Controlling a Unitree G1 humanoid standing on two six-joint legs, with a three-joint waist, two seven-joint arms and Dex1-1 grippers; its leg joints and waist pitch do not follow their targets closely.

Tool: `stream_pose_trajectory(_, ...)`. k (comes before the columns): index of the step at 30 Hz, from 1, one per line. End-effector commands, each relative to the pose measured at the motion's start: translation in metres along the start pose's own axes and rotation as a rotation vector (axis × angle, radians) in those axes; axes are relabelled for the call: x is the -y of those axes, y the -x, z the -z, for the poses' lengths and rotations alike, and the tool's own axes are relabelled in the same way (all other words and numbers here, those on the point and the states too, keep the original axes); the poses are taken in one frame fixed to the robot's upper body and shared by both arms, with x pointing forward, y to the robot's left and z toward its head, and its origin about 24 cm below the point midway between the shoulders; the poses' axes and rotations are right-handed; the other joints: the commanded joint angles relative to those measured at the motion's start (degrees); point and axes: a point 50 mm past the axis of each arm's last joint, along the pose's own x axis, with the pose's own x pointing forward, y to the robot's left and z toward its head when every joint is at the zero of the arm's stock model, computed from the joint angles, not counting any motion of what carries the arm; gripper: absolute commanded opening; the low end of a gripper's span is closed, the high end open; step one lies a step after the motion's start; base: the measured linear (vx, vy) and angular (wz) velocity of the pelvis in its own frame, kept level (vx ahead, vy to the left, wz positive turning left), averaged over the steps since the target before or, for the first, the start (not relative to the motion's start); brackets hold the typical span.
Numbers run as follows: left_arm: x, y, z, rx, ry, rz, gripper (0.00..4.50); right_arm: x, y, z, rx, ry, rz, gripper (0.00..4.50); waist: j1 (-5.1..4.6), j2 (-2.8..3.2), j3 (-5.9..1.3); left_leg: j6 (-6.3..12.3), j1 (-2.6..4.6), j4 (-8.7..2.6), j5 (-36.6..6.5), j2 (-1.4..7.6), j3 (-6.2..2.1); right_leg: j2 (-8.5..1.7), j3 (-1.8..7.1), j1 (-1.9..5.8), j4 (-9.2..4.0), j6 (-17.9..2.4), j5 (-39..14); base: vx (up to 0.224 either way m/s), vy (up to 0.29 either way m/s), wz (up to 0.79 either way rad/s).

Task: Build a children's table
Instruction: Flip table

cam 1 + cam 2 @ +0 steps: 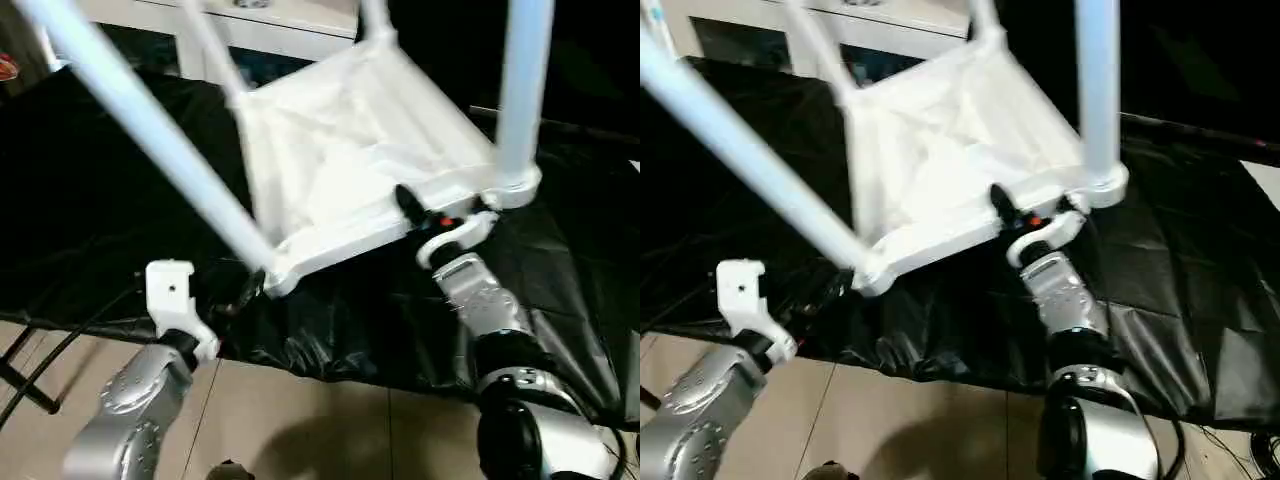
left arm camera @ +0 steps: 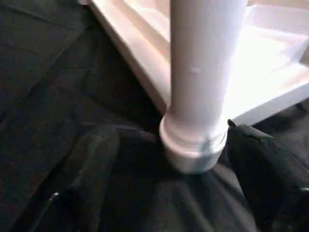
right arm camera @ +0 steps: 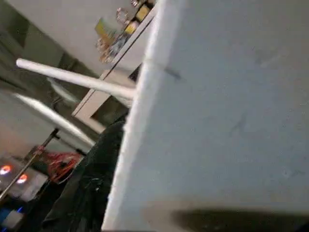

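A white plastic tabletop [image 1: 350,150] is seen upside down and tilted on a black cloth [image 1: 90,190], its ribbed underside facing the camera. Four white tube legs are seated in its corner sockets and stick up and outward: a near-left leg [image 1: 150,135] slanting toward the upper left, a near-right leg [image 1: 523,90] standing almost upright, and two far legs, the far-left leg [image 1: 210,45] and the far-right leg [image 1: 375,20], partly cut off at the top edge. A white cabinet [image 1: 250,25] is visible behind.

The left gripper [image 1: 235,293] is placed at the near-left corner; in the left wrist view its two black fingers [image 2: 91,159] are spread on either side of the socket collar [image 2: 193,145], apart from it, so nothing is grasped. The right gripper [image 1: 425,212] is set against the near edge of the tabletop beside the near-right socket, one black finger lying over the rim. It is clamped on the edge.

The fitting of the legs appears to be done. What is judged to remain is checking that each leg is pushed fully home and turning the table onto its feet.
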Motion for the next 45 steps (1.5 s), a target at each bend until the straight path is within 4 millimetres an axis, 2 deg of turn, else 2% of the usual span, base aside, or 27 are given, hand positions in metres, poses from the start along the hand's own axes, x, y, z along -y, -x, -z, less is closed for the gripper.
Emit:
stream_pose_trajectory(1,0.009,0.0,0.002,-0.02,-0.044,0.057,4.32,-0.01,0.003,-0.048,0.148,0.202,-0.025,2.09,-0.78,1.72,-3.95,-3.79,2.19,-3.97,-5.6,1.47,-0.6,-2.49,1.62,1.63,-3.34,-7.2,7.5,0.0,0.0,0.0)
stream_pose_trajectory(3,0.012,0.0,0.002,-0.03,-0.085,0.086,4.49,-0.01,0.004,-0.052,0.13,0.276,-0.021,2.09,-0.95,1.29,-3.91,-3.87,2.23,-3.98,-6.1,1.42,-0.48,-2.42,1.64,1.62,-3.55,-6.9,6.8,0.0,0.0,0.0)
stream_pose_trajectory(5,0.017,0.001,0.001,-0.036,-0.135,0.122,4.5,-0.012,0.007,-0.057,0.107,0.361,-0.011,2.09,-1.07,1.26,-3.81,-3.9,2.12,-4.07,-6.6,1.4,-0.46,-2.52,1.7,1.59,-3.71,-6.5,5.3,0.0,0.0,0.0)
stream_pose_trajectory(6,0.019,0.001,-0.001,-0.03,-0.158,0.141,4.5,-0.013,0.008,-0.06,0.099,0.399,-0.002,2.09,-1.13,1.8,-3.79,-4.05,2.23,-4.03,-6.5,1.41,-0.5,-2.45,1.73,1.49,-3.71,-6.3,5.2,0.0,0.0,0.0)
stream_pose_trajectory(7,0.022,0.0,-0.003,-0.018,-0.182,0.164,4.5,-0.014,0.009,-0.064,0.096,0.44,0.013,2.09,-1.32,1.39,-3.78,-4.02,2.17,-3.96,-6.6,1.34,-0.41,-2.4,1.77,1.52,-3.72,-6.1,5.2,0.0,0.0,0.0)
stream_pose_trajectory(9,0.027,-0.003,-0.01,0.012,-0.217,0.197,4.5,-0.015,0.01,-0.071,0.1,0.489,0.041,2.09,-1.29,1.3,-3.79,-3.94,2.18,-3.94,-7.0,1.33,-0.33,-2.41,1.84,1.5,-3.82,-5.8,4.1,0.0,0.0,0.0)
stream_pose_trajectory(10,0.03,-0.004,-0.014,0.028,-0.236,0.216,4.5,-0.017,0.011,-0.075,0.105,0.516,0.06,2.09,-1.39,1.65,-3.65,-4.04,2.1,-4.01,-7.3,1.28,-0.33,-2.41,1.9,1.44,-3.93,-5.7,3.4,0.0,0.0,0.0)
stream_pose_trajectory(11,0.034,-0.006,-0.02,0.053,-0.264,0.243,4.5,-0.018,0.012,-0.081,0.106,0.553,0.086,2.09,-1.39,1.69,-3.76,-4.31,2.33,-3.96,-8.0,1.28,-0.26,-2.4,1.95,1.27,-4.06,-5.4,1.6,0.0,0.0,0.0)
stream_pose_trajectory(14,0.042,-0.009,-0.032,0.102,-0.304,0.28,4.5,-0.02,0.013,-0.09,0.104,0.624,0.123,2.09,-1.51,1.67,-3.51,-4.84,2.36,-4.16,-10.3,1.3,-0.27,-2.44,1.96,1.08,-4.47,-5.0,-2.2,0.0,0.0,0.0)
stream_pose_trajectory(16,0.046,-0.012,-0.044,0.154,-0.333,0.289,4.5,-0.024,0.015,-0.096,0.099,0.683,0.136,2.09,-1.72,1.48,-3.34,-5.36,2.58,-4.3,-13.3,1.3,-0.26,-2.46,2.04,0.9,-5.0,-4.4,-7.2,0.0,0.0,0.0)
stream_pose_trajectory(17,0.046,-0.012,-0.044,0.154,-0.333,0.289,4.5,-0.024,0.015,-0.096,0.099,0.683,0.136,2.09,-1.73,1.57,-3.39,-5.45,2.65,-4.28,-13.7,1.32,-0.33,-2.54,2.1,0.83,-5.06,-4.2,-8.0,0.0,0.0,0.0)
stream_pose_trajectory(19,0.048,-0.015,-0.054,0.19,-0.357,0.287,4.5,-0.025,0.016,-0.099,0.086,0.706,0.158,2.09,-1.9,1.43,-3.41,-5.4,2.35,-4.33,-13.5,1.25,-0.4,-2.54,2.08,1.01,-5.08,-4.0,-8.0,0.0,0.0,0.0)
stream_pose_trajectory(20,0.051,-0.018,-0.073,0.252,-0.41,0.291,4.5,-0.026,0.018,-0.104,0.049,0.736,0.213,2.08,-2.22,1.41,-3.54,-5.32,2.39,-4.2,-12.0,1.16,-0.41,-2.26,2.06,1.05,-4.88,-4.0,-6.2,0.0,0.0,0.0)
stream_pose_trajectory(22,0.053,-0.019,-0.079,0.27,-0.427,0.294,4.5,-0.026,0.019,-0.106,0.034,0.747,0.234,2.08,-2.38,1.5,-3.61,-5.24,2.49,-4.08,-10.8,1.09,-0.41,-2.1,1.99,1.03,-4.66,-4.1,-4.3,0.0,0.0,0.0)
stream_pose_trajectory(25,0.057,-0.02,-0.098,0.324,-0.487,0.308,4.5,-0.031,0.02,-0.113,0.016,0.792,0.271,2.07,-2.99,1.11,-3.74,-4.97,1.92,-3.93,-9.4,0.99,-0.42,-2.2,1.94,1.43,-4.36,-4.6,-2.1,0.0,0.0,0.0)
stream_pose_trajectory(26,0.059,-0.021,-0.106,0.346,-0.507,0.315,4.5,-0.032,0.02,-0.115,0.007,0.808,0.285,2.07,-3.15,1.21,-3.85,-4.84,2.11,-3.74,-8.8,0.91,-0.35,-2.08,1.96,1.37,-4.21,-4.9,-1.5,0.0,0.0,0.0)
stream_pose_trajectory(29,0.064,-0.021,-0.122,0.394,-0.572,0.331,4.5,-0.036,0.019,-0.118,-0.01,0.857,0.302,2.06,-3.31,0.93,-3.7,-4.48,2.02,-3.67,-8.6,0.95,-0.2,-2.16,2.05,1.31,-4.4,-5.2,-2.3,0.0,0.0,0.0)
stream_pose_trajectory(32,0.067,-0.022,-0.133,0.435,-0.625,0.334,4.5,-0.04,0.018,-0.119,-0.023,0.887,0.304,2.04,-3.33,1.01,-3.7,-4.79,2.16,-3.67,-9.1,1.02,-0.22,-2.18,2.03,1.2,-4.37,-5.3,-3.5,0.0,0.0,0.0)
stream_pose_trajectory(33,0.071,-0.022,-0.145,0.474,-0.69,0.334,4.5,-0.043,0.017,-0.118,-0.048,0.929,0.324,2.04,-3.4,0.74,-3.6,-4.81,2.08,-3.72,-9.2,1.02,-0.21,-2.12,2.03,1.2,-4.51,-5.1,-3.9,0.0,0.0,0.0)
stream_pose_trajectory(34,0.072,-0.022,-0.149,0.488,-0.714,0.334,4.5,-0.044,0.017,-0.117,-0.058,0.944,0.333,2.04,-3.26,0.87,-3.77,-4.99,2.35,-3.62,-8.9,1.05,-0.22,-2.14,2.06,1.11,-4.34,-5.0,-3.9,0.0,0.0,0.0)
stream_pose_trajectory(36,0.079,-0.02,-0.161,0.533,-0.762,0.353,4.5,-0.047,0.015,-0.114,-0.074,0.96,0.331,2.04,-3.4,0.72,-3.66,-5.37,2.26,-3.67,-8.9,1.04,-0.22,-2.17,2.01,1.04,-4.37,-5.0,-4.0,0.0,0.0,0.0)
stream_pose_trajectory(38,0.089,-0.018,-0.182,0.627,-0.827,0.361,4.5,-0.052,0.009,-0.106,-0.105,1.014,0.328,2.04,-3.36,0.54,-3.67,-6.04,2.27,-3.67,-9.3,1.1,-0.26,-2.35,2.03,1.01,-4.38,-5.0,-4.8,0.0,0.0,0.0)
stream_pose_trajectory(39,0.092,-0.017,-0.186,0.646,-0.849,0.369,4.5,-0.053,0.008,-0.104,-0.115,1.024,0.328,2.04,-3.38,0.59,-3.65,-6.18,2.17,-3.69,-9.1,1.11,-0.32,-2.35,2.03,1.06,-4.28,-5.0,-4.6,0.0,0.0,0.0)
stream_pose_trajectory(40,0.094,-0.017,-0.189,0.663,-0.878,0.37,4.5,-0.053,0.007,-0.101,-0.121,1.026,0.323,2.04,-3.45,0.17,-3.65,-6.21,2.11,-3.68,-8.7,1.1,-0.28,-2.35,2.04,1.12,-4.25,-4.9,-3.8,0.0,0.0,0.0)
stream_pose_trajectory(43,0.098,-0.021,-0.197,0.7,-1.029,0.331,4.5,-0.056,0.001,-0.084,-0.15,1.028,0.278,2.04,-3.67,-0.08,-3.66,-6.2,1.95,-3.67,-8.6,1.14,-0.31,-2.39,2.05,1.06,-4.25,-4.1,-3.8,0.0,0.0,0.0)
stream_pose_trajectory(44,0.097,-0.023,-0.198,0.695,-1.055,0.315,4.5,-0.057,0.0,-0.081,-0.155,1.023,0.267,2.04,-3.75,0.11,-3.71,-6.7,2.09,-3.7,-9.2,1.18,-0.38,-2.5,2.03,1.0,-4.16,-3.9,-4.4,0.0,0.0,0.0)
stream_pose_trajectory(45,0.094,-0.026,-0.199,0.693,-1.103,0.269,4.5,-0.059,-0.001,-0.077,-0.16,1.02,0.251,2.04,-3.85,0.05,-3.66,-6.8,2.08,-3.76,-9.6,1.21,-0.42,-2.41,2.01,0.92,-4.29,-3.8,-4.7,0.0,0.0,0.0)
